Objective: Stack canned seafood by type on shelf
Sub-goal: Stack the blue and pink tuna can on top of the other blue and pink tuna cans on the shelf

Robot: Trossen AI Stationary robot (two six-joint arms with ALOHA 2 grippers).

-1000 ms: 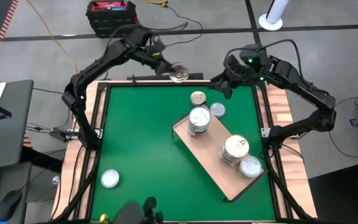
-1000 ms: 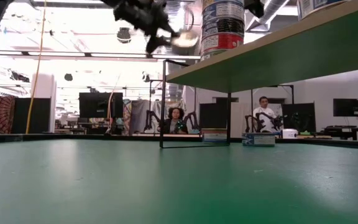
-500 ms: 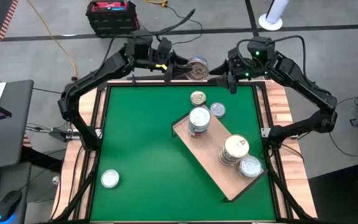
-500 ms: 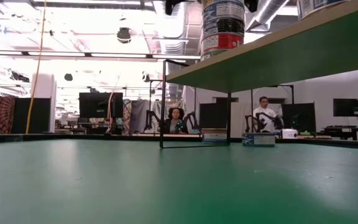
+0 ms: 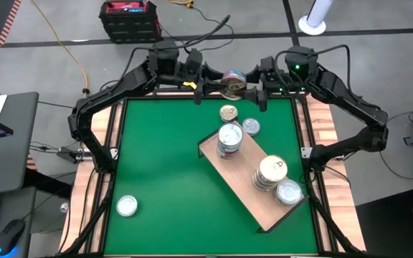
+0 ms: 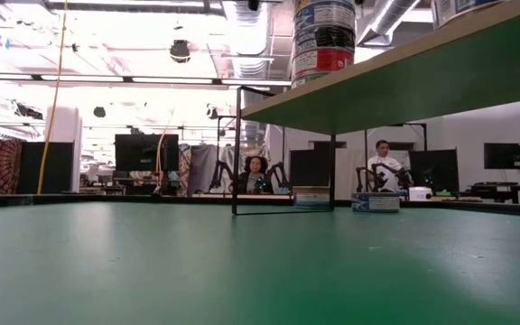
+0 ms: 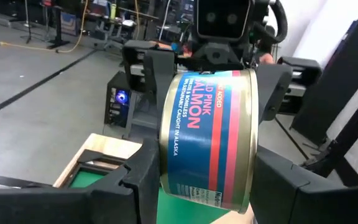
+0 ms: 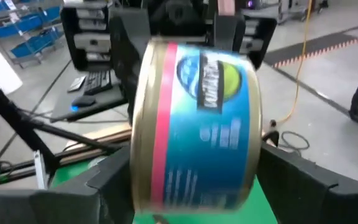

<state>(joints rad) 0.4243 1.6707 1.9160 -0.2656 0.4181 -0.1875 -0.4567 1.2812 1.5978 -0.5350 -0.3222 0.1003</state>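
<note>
A salmon tin (image 5: 231,79) with a blue and pink label and gold ends is held in the air above the table's far edge. My left gripper (image 5: 214,80) is shut on it. My right gripper (image 5: 257,87) faces it from the right, open, with one finger on each side of the tin (image 8: 194,124). The light-wood shelf (image 5: 244,188) lies diagonally on the green mat and carries two stacks of tins (image 5: 229,140) (image 5: 271,172) and a single tin (image 5: 289,192). Three tins rest on the mat (image 5: 228,112) (image 5: 250,127) (image 5: 127,206). My left gripper pinches the tin between its two fingers (image 7: 143,167), one on each flat end (image 7: 166,155). The fingers come level from the table's left. The tin is lifted clear and lies on its side, its label wall (image 7: 210,124) facing the wrist camera. My right gripper's fingers (image 8: 114,177) flank the same tin; whether they touch it I cannot tell.
The low view looks under the raised shelf (image 6: 404,81), with a stack of tins (image 6: 323,36) on top. Wood slats (image 5: 325,122) rim the mat. People sit at desks in the room beyond (image 6: 255,173). Open mat lies on the left half (image 5: 156,158).
My left gripper has carried the tin up and toward the right along the far edge, rising out of the low view, until it reached my right gripper. My right gripper has moved toward the far edge and up to meet the tin.
</note>
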